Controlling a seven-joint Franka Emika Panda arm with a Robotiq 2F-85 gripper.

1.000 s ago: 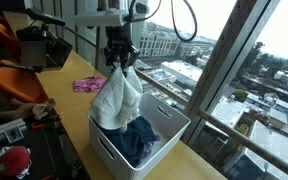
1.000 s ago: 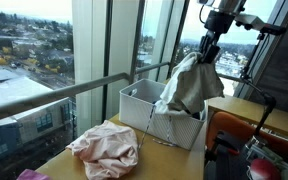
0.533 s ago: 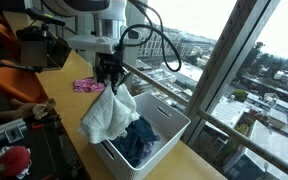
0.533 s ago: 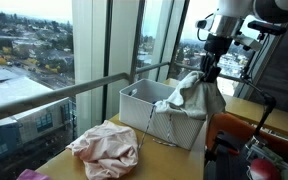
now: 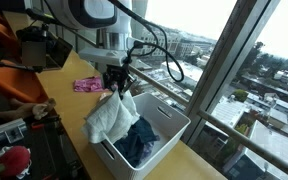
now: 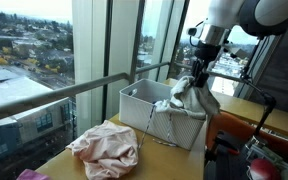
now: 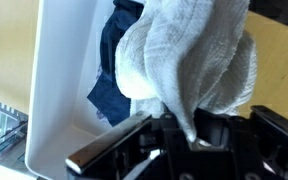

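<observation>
My gripper (image 5: 117,84) is shut on the top of a white towel (image 5: 110,117), which hangs down over the near rim of a white plastic basket (image 5: 172,125). A dark blue cloth (image 5: 139,138) lies inside the basket. In the wrist view the white towel (image 7: 189,60) fills the frame, pinched between my gripper (image 7: 189,130) jaws, with the blue cloth (image 7: 112,70) and the basket's white wall (image 7: 64,80) beside it. From the opposite side the towel (image 6: 189,93) drapes at the basket (image 6: 144,105) edge under the gripper (image 6: 198,70).
A pink cloth (image 6: 106,143) lies on the wooden table (image 6: 74,165) in front of the basket; a smaller magenta cloth (image 5: 88,85) shows behind the arm. Tall windows (image 5: 224,60) border the table. Cameras and gear (image 5: 34,45) stand at the table's other side.
The gripper has come down with the white towel, lowering it from above the basket toward its rim. The grip stayed shut.
</observation>
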